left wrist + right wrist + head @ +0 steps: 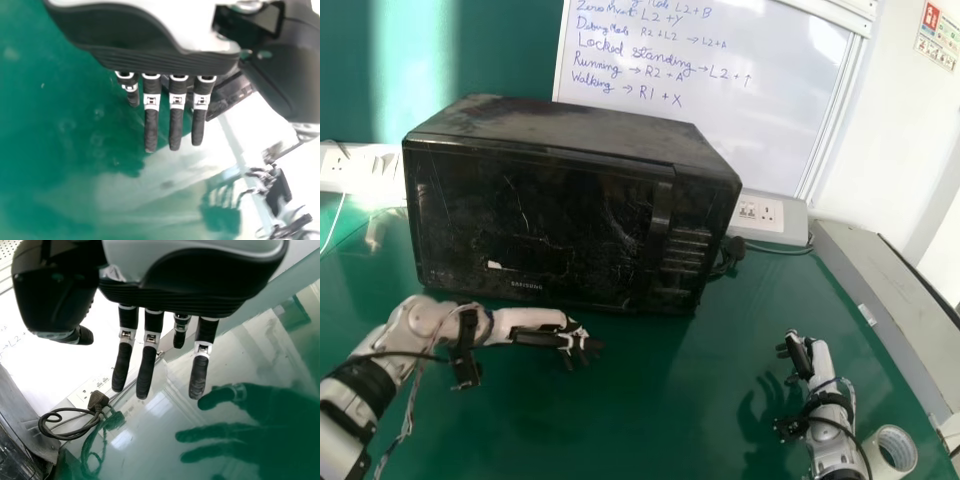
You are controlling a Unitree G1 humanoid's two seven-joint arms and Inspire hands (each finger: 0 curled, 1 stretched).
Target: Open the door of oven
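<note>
Oven door [540,225]; left robot hand [572,342] open nearby

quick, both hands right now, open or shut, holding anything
Left hand: open, fingers straight, holding nothing, in front of the oven.
Right hand: open, fingers almost straight, holding nothing.

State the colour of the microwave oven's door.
The door is black, scuffed with a few pale marks; it shows best in the head view.

Glossy green bench [640,400]: black box-shaped microwave oven [545,215], toward far edge; white hollow tape roll [879,456], beside right edge.
</note>
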